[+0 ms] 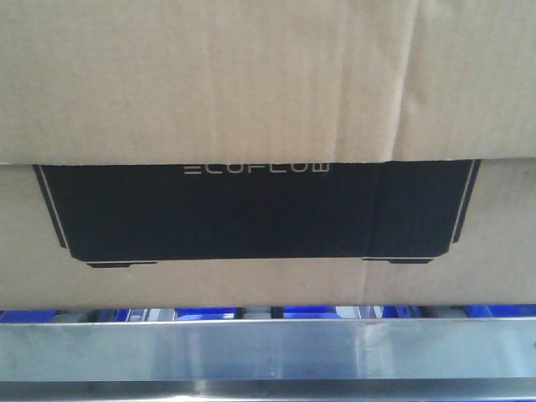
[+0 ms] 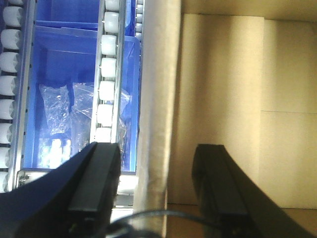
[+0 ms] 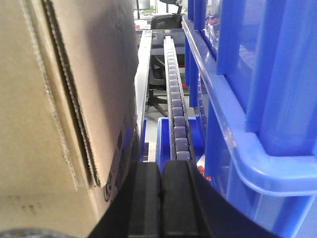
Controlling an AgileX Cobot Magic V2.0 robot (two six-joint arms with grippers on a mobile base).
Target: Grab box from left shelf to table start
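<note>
While the front camera is filled almost edge to edge by the cardboard box [image 1: 251,84], we can make out that it sits just behind a metal rail [image 1: 268,347]. Its black printed panel [image 1: 260,209] faces us with pale lettering along the top, and slivers of blue bins [image 1: 318,311] show in the gap between box and rail. From the left wrist we see the left gripper [image 2: 158,153] with its two dark fingers [image 2: 94,191] spread wide and nothing pinched. One finger hangs over a roller track [image 2: 106,74] and an open blue bin [image 2: 64,54] that holds clear plastic bags [image 2: 57,106]. The other lies in front of the box's brown face, so the rail and the near edge of the box fall in the gap between them. We cannot tell whether that finger touches the cardboard. From the right wrist the right gripper [image 3: 163,198] has its fingers pressed flat together, empty. The box stands just to the left of them, its corrugated flap edges turned toward the camera and its lower corner very close to the fingers — whether they touch we cannot say. A line of rollers [image 3: 176,104] runs straight ahead from the fingertips, and a tall blue crate [image 3: 257,99] rises on the right.
</note>
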